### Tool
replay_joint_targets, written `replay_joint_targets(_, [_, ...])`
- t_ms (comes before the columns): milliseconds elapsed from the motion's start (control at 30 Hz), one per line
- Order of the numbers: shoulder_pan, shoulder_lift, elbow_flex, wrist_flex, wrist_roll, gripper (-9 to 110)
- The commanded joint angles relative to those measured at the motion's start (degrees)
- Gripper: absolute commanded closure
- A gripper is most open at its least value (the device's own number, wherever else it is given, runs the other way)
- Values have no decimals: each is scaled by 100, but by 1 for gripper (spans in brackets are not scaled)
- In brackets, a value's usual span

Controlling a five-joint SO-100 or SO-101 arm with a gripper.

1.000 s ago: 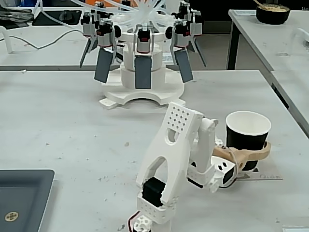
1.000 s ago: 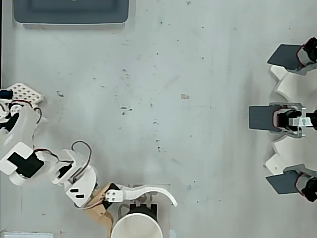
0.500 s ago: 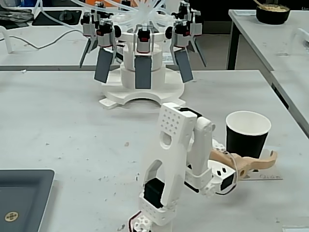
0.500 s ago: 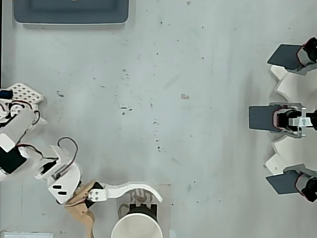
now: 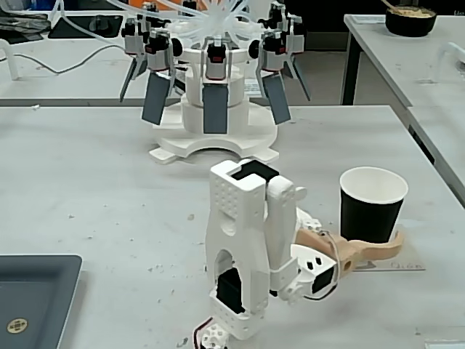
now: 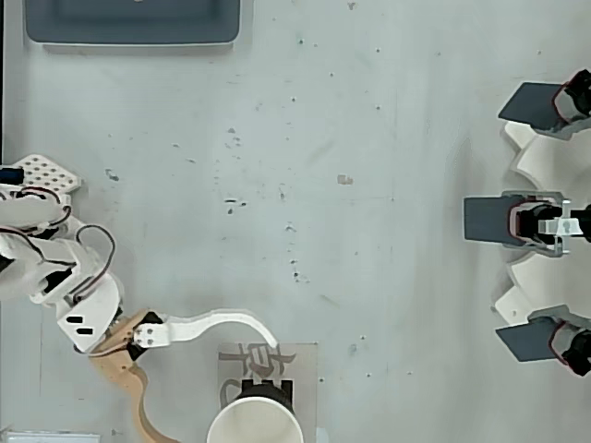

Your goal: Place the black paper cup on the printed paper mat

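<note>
Tabletop (image 6: 369,277) first — pale grey and speckled, it is carrying everything. At ten o'clock in the overhead view a dark grey tray (image 6: 134,28) is lying against the top edge, well apart from the work. At three o'clock a white multi-armed rig (image 6: 540,221) is standing with dark panels fanned toward the middle.

White arm (image 5: 243,254) is folding upright over its base at six o'clock in the fixed view; from overhead it is sitting at eight o'clock, elbow tucked close. That posture reads as a retreat, clearing room around the cup.

Black paper cup (image 5: 373,205) is standing upright, mouth up, at four o'clock in the fixed view. Overhead, its white rim (image 6: 256,420) is showing at six o'clock, cut by the bottom edge. It is resting on the printed paper mat (image 6: 263,358), whose dark bars are peeking out just above the rim — so the placement looks done.

Gripper (image 6: 217,383) is lying low, its jaws spread wide and holding nothing. The white finger (image 6: 222,323) is curving over toward the mat's corner, the tan one (image 6: 138,406) sweeping toward the bottom edge. Neither appears to be touching the cup, which suits a clean release.
</note>
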Motion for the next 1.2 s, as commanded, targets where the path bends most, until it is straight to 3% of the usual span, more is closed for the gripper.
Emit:
replay_joint_targets(0, [-132,545,308,-290,62,53])
replay_joint_targets(400, [-721,1380,809,-809,281,54])
replay_joint_targets(733, [-2435,1995,800,-1178,519,64])
replay_joint_targets(933, [-3533,2347,791,-844,439,71])
replay_joint_targets(1167, [-4386,2725,316,352,-70,72])
